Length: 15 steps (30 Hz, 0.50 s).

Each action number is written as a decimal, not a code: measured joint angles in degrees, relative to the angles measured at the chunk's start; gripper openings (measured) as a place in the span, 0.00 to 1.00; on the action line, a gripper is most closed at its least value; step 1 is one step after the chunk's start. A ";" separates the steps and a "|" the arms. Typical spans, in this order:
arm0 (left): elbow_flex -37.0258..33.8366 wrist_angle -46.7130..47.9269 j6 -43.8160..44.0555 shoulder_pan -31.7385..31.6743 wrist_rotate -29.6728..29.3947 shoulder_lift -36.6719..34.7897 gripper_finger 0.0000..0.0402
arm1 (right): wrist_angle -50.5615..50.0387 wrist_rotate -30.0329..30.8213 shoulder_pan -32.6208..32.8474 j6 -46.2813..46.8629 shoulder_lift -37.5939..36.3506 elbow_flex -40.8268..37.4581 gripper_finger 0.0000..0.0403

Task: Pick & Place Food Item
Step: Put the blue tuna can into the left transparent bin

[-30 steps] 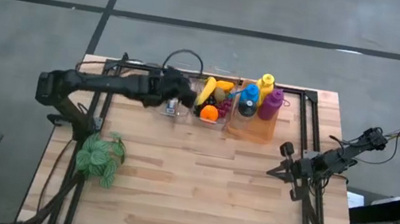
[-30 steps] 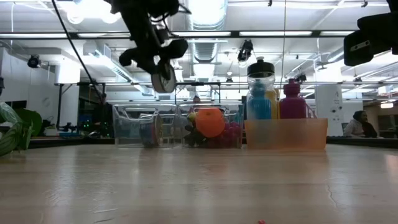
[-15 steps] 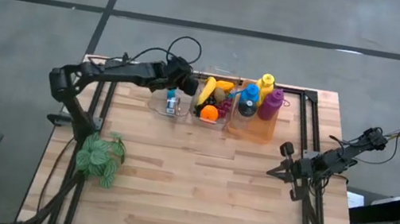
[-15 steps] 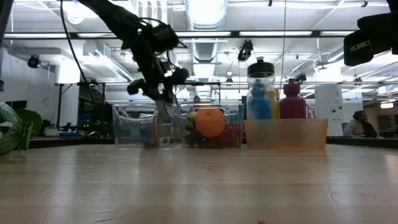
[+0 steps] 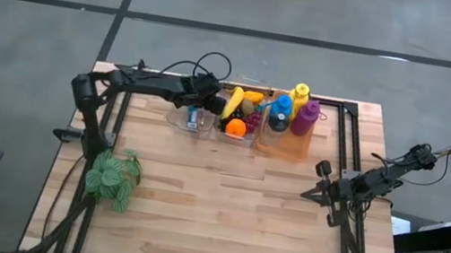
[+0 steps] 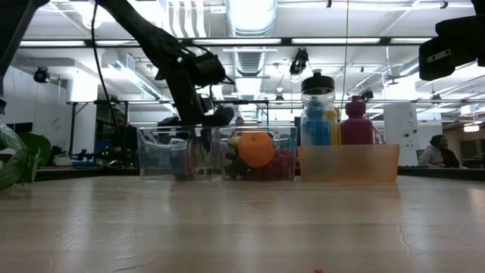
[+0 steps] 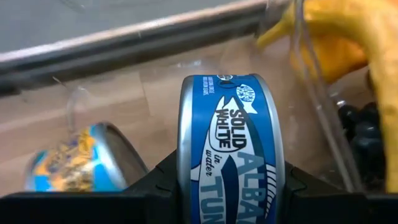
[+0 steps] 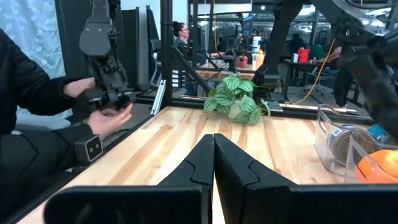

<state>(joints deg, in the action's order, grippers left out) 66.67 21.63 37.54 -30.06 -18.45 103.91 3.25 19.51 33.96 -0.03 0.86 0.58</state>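
Over the clear bin (image 5: pixel 193 120), left end effector (image 7: pixel 230 186) grips tuna can (image 7: pixel 231 149), arm outstretched.

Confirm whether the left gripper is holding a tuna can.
Yes: in the left wrist view the left gripper clamps a blue tuna can on edge between its fingers.

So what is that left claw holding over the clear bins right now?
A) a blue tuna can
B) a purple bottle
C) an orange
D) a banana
A: the left wrist view shows the left gripper shut on a blue tuna can held on edge, lowered into the clear bin beside the banana.
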 joint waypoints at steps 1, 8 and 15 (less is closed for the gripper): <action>0.00 -0.06 0.02 0.00 0.17 0.56 0.32 | 0.03 0.00 0.01 0.00 0.00 0.00 0.02; 0.02 -0.40 0.19 -0.06 1.30 3.73 0.32 | 0.03 0.00 -0.01 0.00 0.02 0.00 0.02; 0.03 -0.26 0.29 -0.25 2.45 4.26 0.39 | 0.02 0.00 0.00 0.00 0.02 0.00 0.02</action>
<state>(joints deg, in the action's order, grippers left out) 66.71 21.37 37.83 -30.31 -16.00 108.17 3.27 19.51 33.96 -0.03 0.89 0.58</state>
